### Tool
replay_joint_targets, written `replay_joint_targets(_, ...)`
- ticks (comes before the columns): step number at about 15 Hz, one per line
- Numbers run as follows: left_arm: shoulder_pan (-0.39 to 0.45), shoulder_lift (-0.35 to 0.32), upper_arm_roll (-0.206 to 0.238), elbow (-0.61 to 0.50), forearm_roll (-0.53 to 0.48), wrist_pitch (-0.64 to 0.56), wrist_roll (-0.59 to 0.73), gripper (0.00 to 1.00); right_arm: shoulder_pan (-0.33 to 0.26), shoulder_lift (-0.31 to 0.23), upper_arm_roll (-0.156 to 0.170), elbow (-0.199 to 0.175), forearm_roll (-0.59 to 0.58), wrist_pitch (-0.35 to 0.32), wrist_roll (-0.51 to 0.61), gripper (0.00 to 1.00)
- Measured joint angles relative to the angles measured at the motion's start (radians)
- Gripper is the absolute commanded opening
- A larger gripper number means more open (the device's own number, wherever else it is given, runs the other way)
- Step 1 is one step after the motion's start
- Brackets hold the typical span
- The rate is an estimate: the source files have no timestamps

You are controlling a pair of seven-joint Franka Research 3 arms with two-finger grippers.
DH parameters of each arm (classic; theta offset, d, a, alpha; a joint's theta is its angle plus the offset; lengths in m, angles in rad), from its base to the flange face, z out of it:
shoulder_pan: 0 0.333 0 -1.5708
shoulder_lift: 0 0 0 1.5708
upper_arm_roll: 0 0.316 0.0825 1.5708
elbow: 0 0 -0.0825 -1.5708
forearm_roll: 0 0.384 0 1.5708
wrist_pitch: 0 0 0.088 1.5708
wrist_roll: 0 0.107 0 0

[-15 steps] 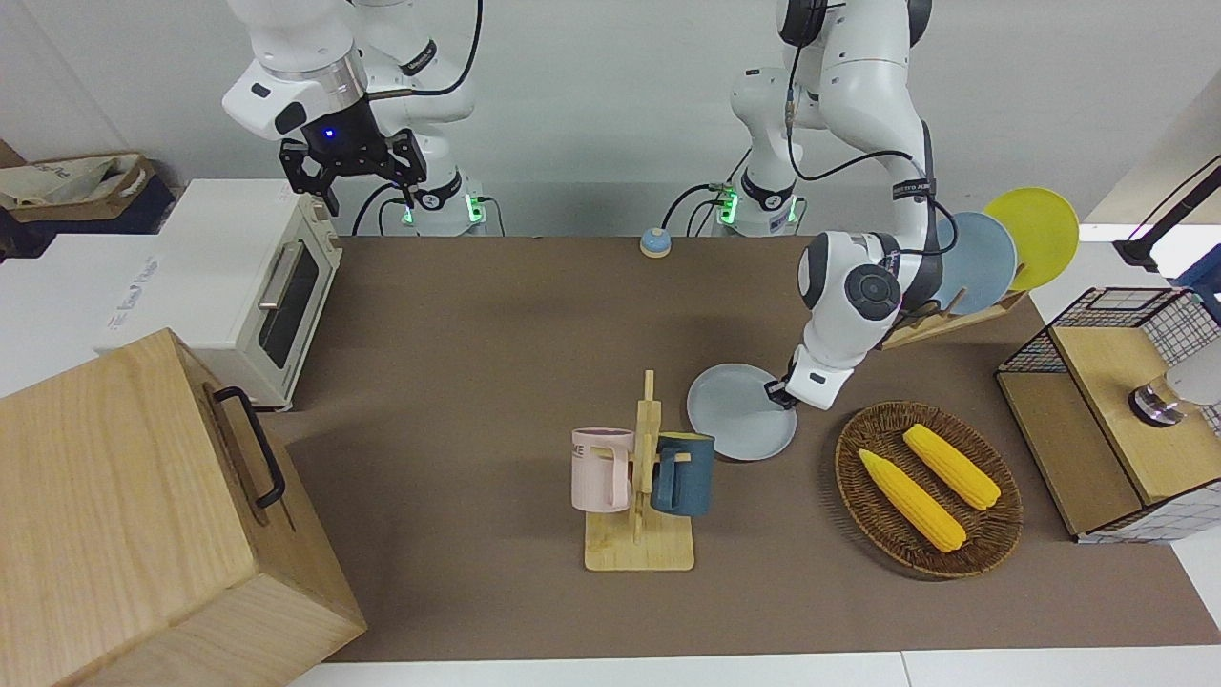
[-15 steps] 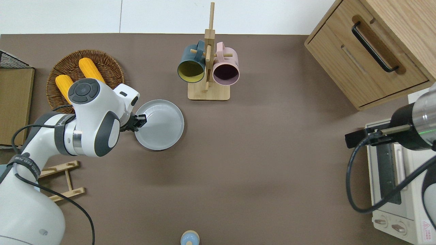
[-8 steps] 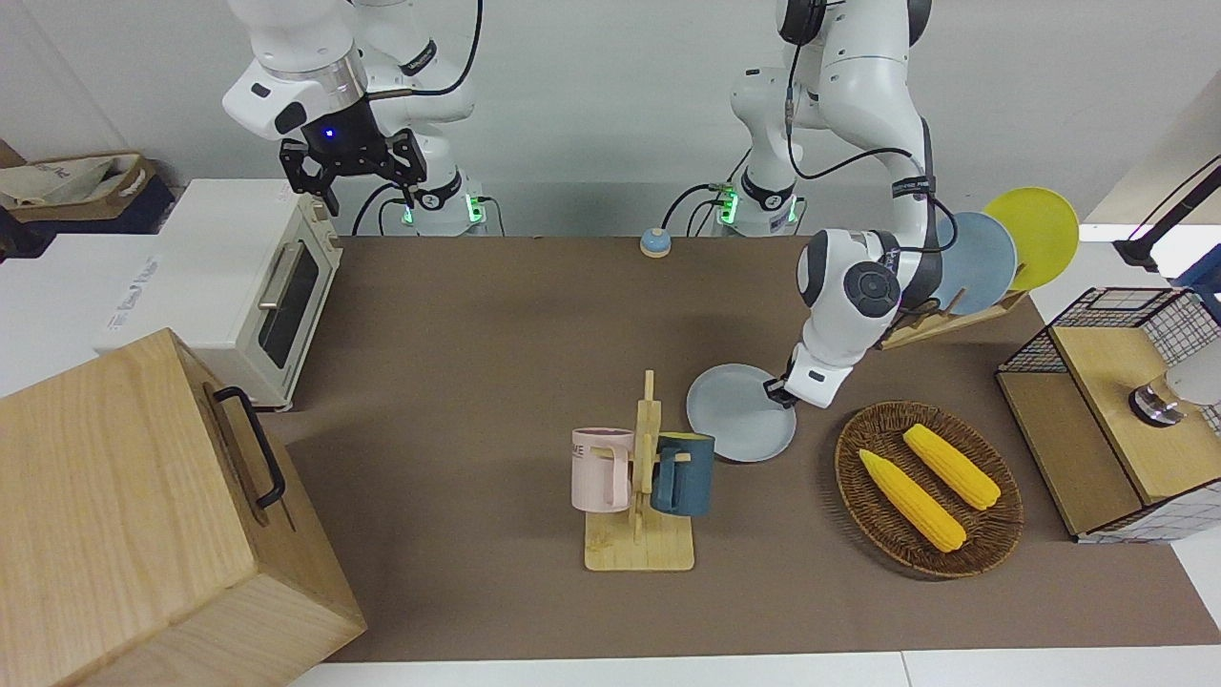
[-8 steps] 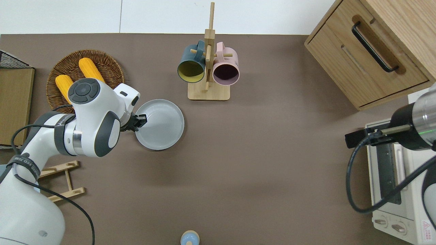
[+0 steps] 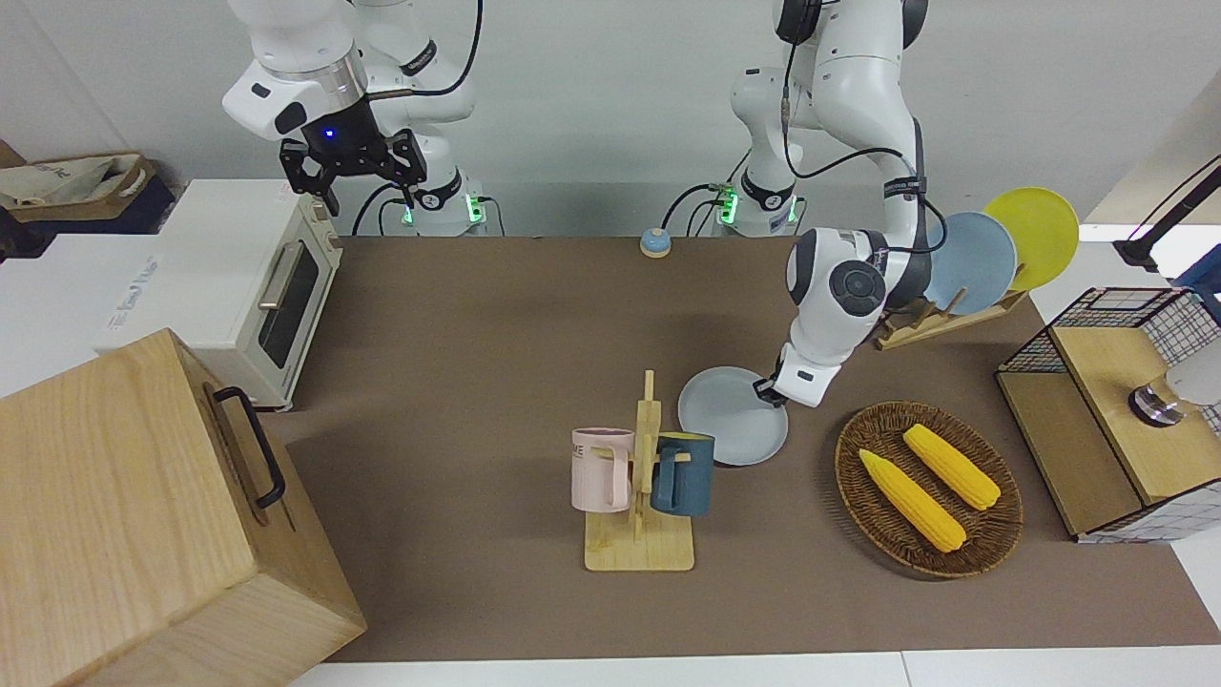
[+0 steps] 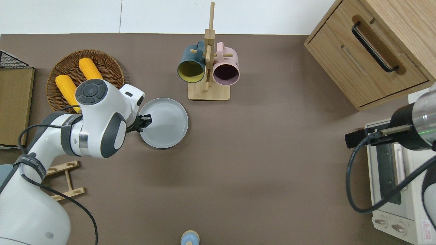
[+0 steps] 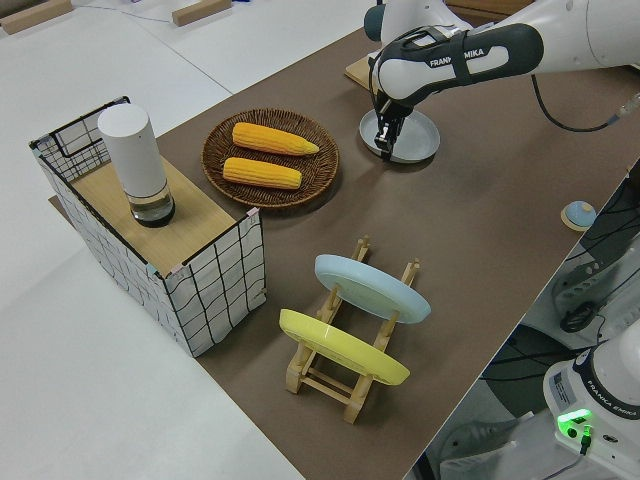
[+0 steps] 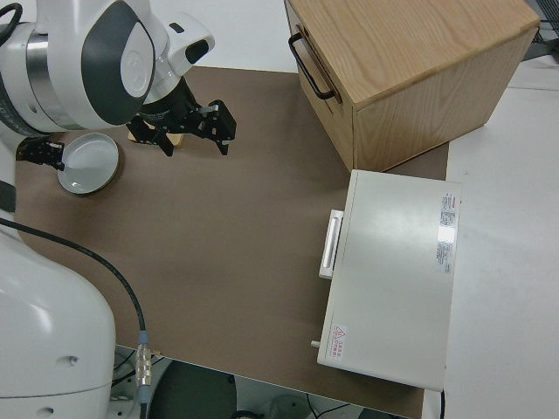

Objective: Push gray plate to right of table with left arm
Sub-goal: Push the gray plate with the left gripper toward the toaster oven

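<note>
The left jaws (image 6: 144,121) are pressing on the gray plate's (image 6: 168,123) rim beside the mug rack (image 6: 208,69) on the desk (image 6: 259,153); they're shut. Best keeping the push low and level.

- Left arm (image 7: 470,55) reaches down, its left gripper (image 7: 385,143) meeting the gray plate (image 7: 412,138) at its rim; fingers shut.
- Plate flat on the table (image 7: 480,230), near a wicker basket (image 7: 215,160) holding two corn cobs (image 7: 262,173).
- Wooden rack (image 7: 330,375) holds a blue plate (image 7: 372,287) and a yellow plate (image 7: 342,346), tilted.
- White cylinder (image 7: 137,160) stands on a wire-sided box (image 7: 215,285).
</note>
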Motion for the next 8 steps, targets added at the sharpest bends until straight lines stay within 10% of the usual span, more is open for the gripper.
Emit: replay_joint_targets(8, -0.154, 0.0, -0.025, 0.004, -0.002, 0.002, -0.246, 0.0, 0.0, 0.0, 0.0, 0.0, 0.0, 0.0, 0.0, 0.983)
